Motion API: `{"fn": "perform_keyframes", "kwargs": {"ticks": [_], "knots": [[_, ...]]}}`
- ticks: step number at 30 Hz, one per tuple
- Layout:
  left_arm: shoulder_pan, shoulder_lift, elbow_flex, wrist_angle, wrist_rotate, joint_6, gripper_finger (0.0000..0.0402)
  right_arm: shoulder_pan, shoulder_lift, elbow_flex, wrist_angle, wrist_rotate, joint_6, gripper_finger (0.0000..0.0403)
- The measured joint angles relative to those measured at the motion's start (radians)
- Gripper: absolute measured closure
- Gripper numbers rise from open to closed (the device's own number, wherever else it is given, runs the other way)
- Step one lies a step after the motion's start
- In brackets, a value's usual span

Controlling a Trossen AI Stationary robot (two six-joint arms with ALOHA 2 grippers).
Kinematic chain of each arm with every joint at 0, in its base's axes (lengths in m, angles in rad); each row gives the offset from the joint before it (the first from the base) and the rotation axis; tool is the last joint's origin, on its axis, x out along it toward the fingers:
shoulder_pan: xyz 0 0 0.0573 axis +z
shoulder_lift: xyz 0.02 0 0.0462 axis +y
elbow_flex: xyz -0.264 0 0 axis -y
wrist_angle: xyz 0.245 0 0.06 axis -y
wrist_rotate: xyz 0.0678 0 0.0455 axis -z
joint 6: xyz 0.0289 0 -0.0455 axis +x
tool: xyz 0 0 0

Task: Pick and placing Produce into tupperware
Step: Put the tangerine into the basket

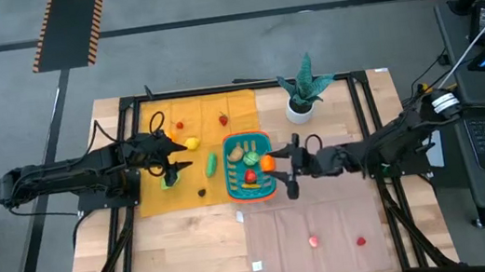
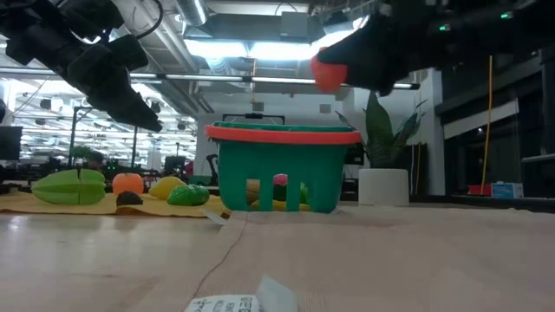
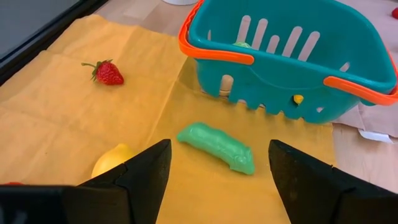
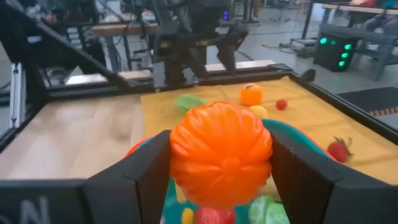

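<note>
Right wrist view: orange pumpkin (image 4: pixel 221 155) seemingly clamped between right gripper (image 4: pixel 219 171) fingers.

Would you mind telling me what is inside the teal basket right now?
The teal basket holds several toy pieces: a green and a tan one, something red and something yellow. The right gripper, holding an orange fruit, covers part of the inside.

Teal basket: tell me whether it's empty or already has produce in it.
Partly filled. The high view shows several toy pieces inside the teal basket, and the low view shows pieces through its slots. The right gripper holds an orange piece above it.
</note>
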Motion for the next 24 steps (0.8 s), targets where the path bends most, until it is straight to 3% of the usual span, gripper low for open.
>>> {"fn": "perform_keyframes", "kwargs": {"ticks": [7,13,24], "knots": [[0.000,0.000,0.000,0.001,0.000,0.026,0.0140,-0.072,0.130,0.109,0.000,-0.111,-0.045,0.0165],[0.000,0.000,0.000,0.001,0.000,0.027,0.0140,-0.106,0.186,0.206,-0.110,-0.213,-0.045,0.0165],[0.000,0.000,0.000,-0.009,0.000,0.027,0.0140,-0.138,0.269,0.514,-0.717,-0.333,-0.029,0.0165]]}}
